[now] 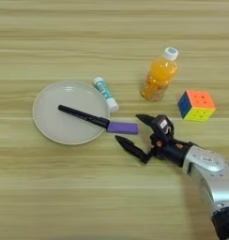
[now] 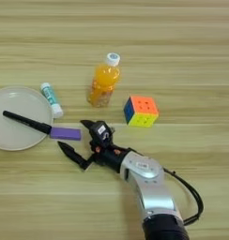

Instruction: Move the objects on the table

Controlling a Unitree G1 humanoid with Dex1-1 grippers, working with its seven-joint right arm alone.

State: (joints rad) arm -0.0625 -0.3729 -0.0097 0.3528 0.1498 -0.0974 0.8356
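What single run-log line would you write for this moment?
pincer: open, just right of purple block | block: partly on plate rim | glue stick, juice bottle, puzzle cube: untouched

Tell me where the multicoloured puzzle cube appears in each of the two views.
Left eye view: the multicoloured puzzle cube sits at the right, near the edge, at mid-height.
Right eye view: it sits just right of centre, at mid-height.
Shared landmark: the small orange juice bottle with a white cap, up and to the left of the cube.
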